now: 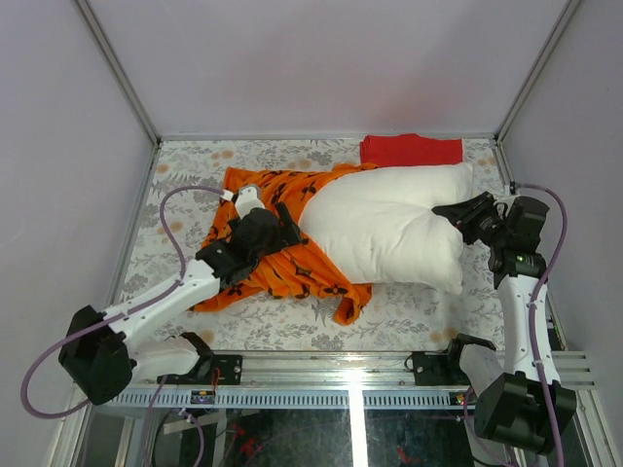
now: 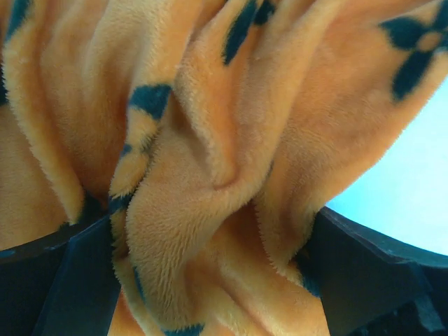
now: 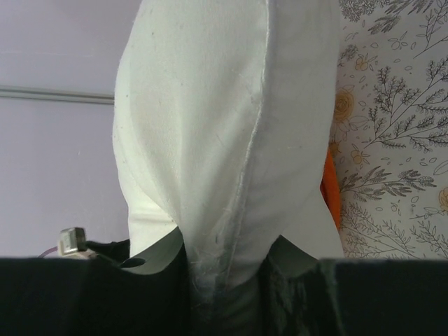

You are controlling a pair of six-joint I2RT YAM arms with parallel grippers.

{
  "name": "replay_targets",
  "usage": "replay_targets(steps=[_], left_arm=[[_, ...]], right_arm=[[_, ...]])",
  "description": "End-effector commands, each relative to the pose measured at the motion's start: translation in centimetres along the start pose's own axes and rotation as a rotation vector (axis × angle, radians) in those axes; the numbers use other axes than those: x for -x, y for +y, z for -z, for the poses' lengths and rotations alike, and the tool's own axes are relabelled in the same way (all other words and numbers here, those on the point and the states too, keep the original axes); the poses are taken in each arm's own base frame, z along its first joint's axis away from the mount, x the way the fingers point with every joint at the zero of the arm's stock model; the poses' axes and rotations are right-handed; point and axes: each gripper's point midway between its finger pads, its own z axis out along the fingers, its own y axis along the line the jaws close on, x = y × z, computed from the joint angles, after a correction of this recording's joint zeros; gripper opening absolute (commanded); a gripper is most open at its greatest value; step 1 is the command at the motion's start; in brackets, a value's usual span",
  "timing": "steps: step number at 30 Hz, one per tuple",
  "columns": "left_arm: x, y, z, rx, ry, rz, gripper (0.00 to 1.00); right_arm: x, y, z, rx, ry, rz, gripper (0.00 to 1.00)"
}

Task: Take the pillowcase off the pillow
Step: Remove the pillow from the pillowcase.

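pillow (image 1: pixel 389 229): plump and white, right of centre, its right end held up off the table; nearly all of it is bare.
pillow axis: the long axis runs left to right across the table. One short end points at the right arm, the other at the orange heap.
pillow, right end: dented inward where it is pinched, so the two right corners bulge either side of the grip.
pillowcase (image 1: pixel 302 272): orange with black motifs, rumpled flat on the table against the pillow's left end and touching it.
pillowcase spread: from a far-left corner down to a tail near the front edge, below the pillow's near-left corner. Whether any of the pillow sits inside it, I cannot tell.
left end effector (image 1: pixel 289 226): over the middle of the pillowcase, pointing toward the pillow. In the left wrist view the fingers (image 2: pixel 70 280) stand wide apart, with loose folds of the pillowcase (image 2: pixel 210 140) bunched between them and nothing clamped.
right end effector (image 1: pixel 458 216): closed on the pillow's right edge. The right wrist view shows the pillow's (image 3: pixel 210 126) seam nipped between the fingers.
red cloth (image 1: pixel 411 150): folded, at the far edge, just behind the pillow's far-right corner.
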Motion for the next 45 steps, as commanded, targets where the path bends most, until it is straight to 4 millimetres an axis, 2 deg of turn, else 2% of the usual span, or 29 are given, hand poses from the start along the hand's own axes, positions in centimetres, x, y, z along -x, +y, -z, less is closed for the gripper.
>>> replay_targets(steps=[1,2,4,5,6,10,13,15,17,19,20,21,22,23,24,26,28,31,33,35,38,41,43,45], left_arm=[[-4.0,2.9,-2.2,0.092,0.065,-0.030,0.86],[-4.5,3.2,-2.4,0.092,0.072,-0.034,0.75],[-4.8,4.2,-2.5,0.116,0.070,-0.035,0.41],[-4.7,4.8,-2.5,0.137,0.066,-0.030,0.29],[-4.3,5.9,-2.4,0.168,0.061,-0.020,0.23],[-1.7,10.2,-1.9,0.238,0.025,0.093,0.18],[0.7,14.9,-1.1,0.287,-0.027,0.248,0.18],[1.9,17.2,-0.4,0.284,-0.064,0.343,0.18],[2.5,18.3,0.4,0.262,-0.079,0.395,0.17],[3.5,17.7,1.2,0.228,-0.097,0.371,0.19],[4.1,16.9,1.6,0.196,-0.108,0.354,0.26],[4.7,16.0,2.1,0.153,-0.115,0.334,0.41],[5.0,15.0,2.5,0.113,-0.112,0.317,0.71],[5.4,14.0,2.9,0.087,-0.119,0.304,0.89],[5.6,12.7,3.3,0.057,-0.123,0.279,0.99],[6.0,9.7,4.4,0.004,-0.134,0.233,1.00],[5.2,5.8,5.3,-0.075,-0.130,0.189,1.00],[2.1,-0.6,6.9,-0.175,-0.106,0.085,1.00],[-1.8,-5.0,8.5,-0.206,-0.078,-0.053,1.00],[-4.1,-7.9,9.5,-0.165,-0.105,-0.194,1.00],[-6.5,-12.4,10.8,-0.102,-0.177,-0.409,1.00],[-9.2,-17.3,11.6,-0.137,-0.240,-0.619,1.00],[-11.3,-19.5,11.4,-0.177,-0.249,-0.723,1.00],[-12.7,-20.6,10.7,-0.199,-0.257,-0.783,1.00]], right_arm=[[3.0,3.8,0.7,0.094,-0.122,0.114,0.00],[3.1,3.8,0.7,0.091,-0.123,0.116,0.00],[3.1,3.7,0.7,0.090,-0.124,0.117,0.00],[3.1,3.7,0.6,0.089,-0.123,0.116,0.00],[3.2,3.6,0.6,0.088,-0.123,0.115,0.00],[3.1,3.4,0.3,0.090,-0.113,0.106,0.00],[3.0,3.4,0.3,0.094,-0.111,0.103,0.00],[3.0,3.5,0.4,0.092,-0.114,0.109,0.00],[3.0,3.4,0.6,0.084,-0.125,0.113,0.00],[3.2,3.5,0.8,0.079,-0.135,0.120,0.00],[3.2,3.6,0.9,0.078,-0.140,0.120,0.00],[3.2,3.6,0.9,0.079,-0.140,0.121,0.00],[3.2,3.5,0.9,0.077,-0.141,0.119,0.00],[3.2,3.6,0.9,0.078,-0.143,0.115,0.00],[3.2,3.6,1.0,0.078,-0.146,0.113,0.00],[3.1,3.6,1.0,0.073,-0.160,0.119,0.00],[2.9,3.8,1.0,0.054,-0.173,0.136,0.00],[2.6,4.3,0.5,0.024,-0.177,0.163,0.00],[2.3,4.9,0.2,0.003,-0.170,0.190,0.00],[1.9,5.4,-0.2,-0.020,-0.163,0.217,0.00],[1.5,6.0,-0.5,-0.034,-0.161,0.241,0.00],[1.2,6.2,-0.6,-0.031,-0.158,0.244,0.00],[1.1,6.2,-0.6,-0.030,-0.156,0.246,0.00],[1.1,6.2,-0.6,-0.030,-0.154,0.249,0.00]])
